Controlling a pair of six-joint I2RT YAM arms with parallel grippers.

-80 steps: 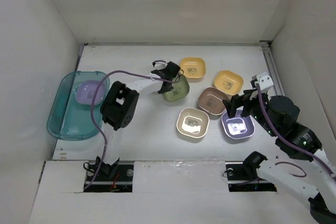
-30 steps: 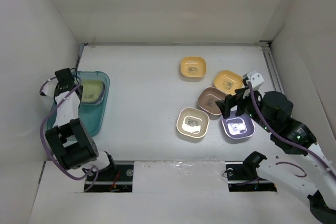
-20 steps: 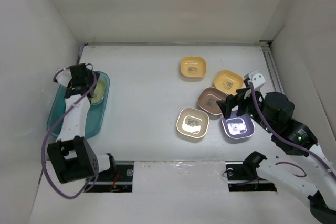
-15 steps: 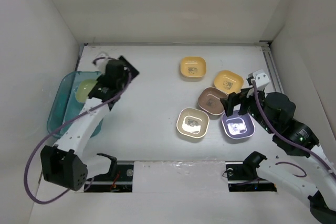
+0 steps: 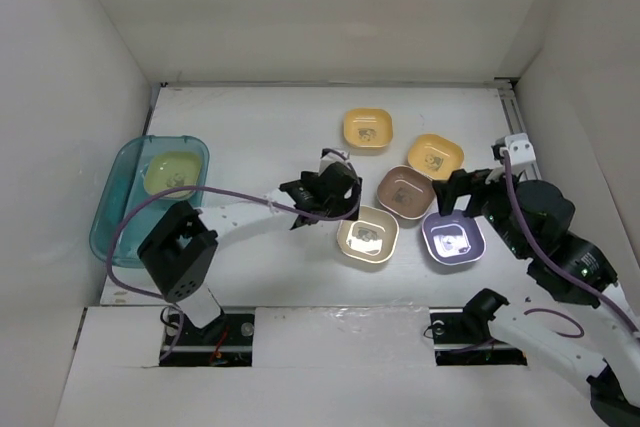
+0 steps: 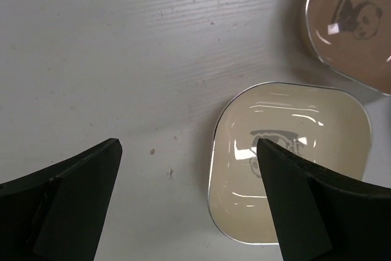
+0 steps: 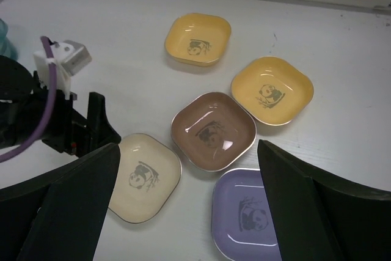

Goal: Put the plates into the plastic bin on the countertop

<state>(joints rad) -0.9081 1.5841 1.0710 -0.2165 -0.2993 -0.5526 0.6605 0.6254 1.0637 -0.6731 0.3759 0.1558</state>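
Left gripper [image 5: 335,205]: jaws apart, empty, low over countertop [image 5: 260,137] just left of cream plate [image 5: 368,235]. Wrist view: plate's left rim by one finger, gap mostly over bare surface. Likely needs small shift toward plate to straddle rim. Plate squarish, no long axis to favour.

Right gripper [image 5: 462,197]: jaws wide, empty, right of cream plate, above purple plate [image 5: 452,237]; farther off.

Plastic bin [image 5: 120,237]: well left of cream plate, pale green plate [image 5: 172,173] inside.
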